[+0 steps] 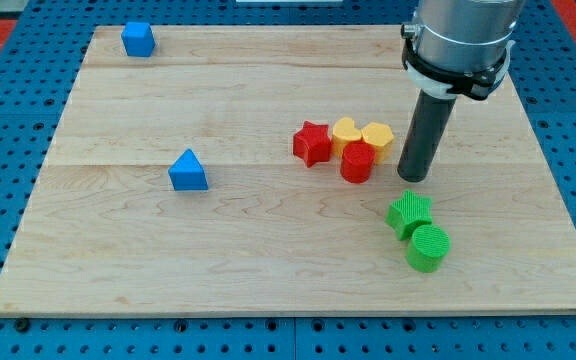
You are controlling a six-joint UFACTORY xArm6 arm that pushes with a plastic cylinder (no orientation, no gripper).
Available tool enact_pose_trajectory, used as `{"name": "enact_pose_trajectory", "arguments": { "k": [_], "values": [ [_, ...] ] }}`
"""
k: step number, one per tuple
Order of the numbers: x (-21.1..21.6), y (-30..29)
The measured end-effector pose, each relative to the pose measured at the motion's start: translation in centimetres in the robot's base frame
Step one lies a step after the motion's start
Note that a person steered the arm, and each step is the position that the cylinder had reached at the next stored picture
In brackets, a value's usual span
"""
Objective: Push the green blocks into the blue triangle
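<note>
A green star block [408, 213] and a green round block [428, 247] lie touching each other at the view's lower right of the wooden board [118, 250]. The blue triangle block [188, 171] sits far off at the view's left of centre. My tip [413, 179] rests on the board just above the green star, a small gap apart, and to the right of the red and yellow cluster.
A red star [311, 142], a red round block [356, 162], a yellow heart [346, 131] and a yellow block [377, 137] cluster between the blue triangle and my tip. A blue cube [138, 39] sits at the view's top left.
</note>
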State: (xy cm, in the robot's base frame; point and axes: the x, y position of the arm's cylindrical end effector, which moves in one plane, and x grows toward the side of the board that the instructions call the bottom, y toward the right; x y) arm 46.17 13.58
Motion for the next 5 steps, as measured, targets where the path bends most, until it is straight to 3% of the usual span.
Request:
{"name": "enact_pose_trajectory", "arguments": {
  "k": [5],
  "values": [
    [0.3, 4.4]
  ]
}}
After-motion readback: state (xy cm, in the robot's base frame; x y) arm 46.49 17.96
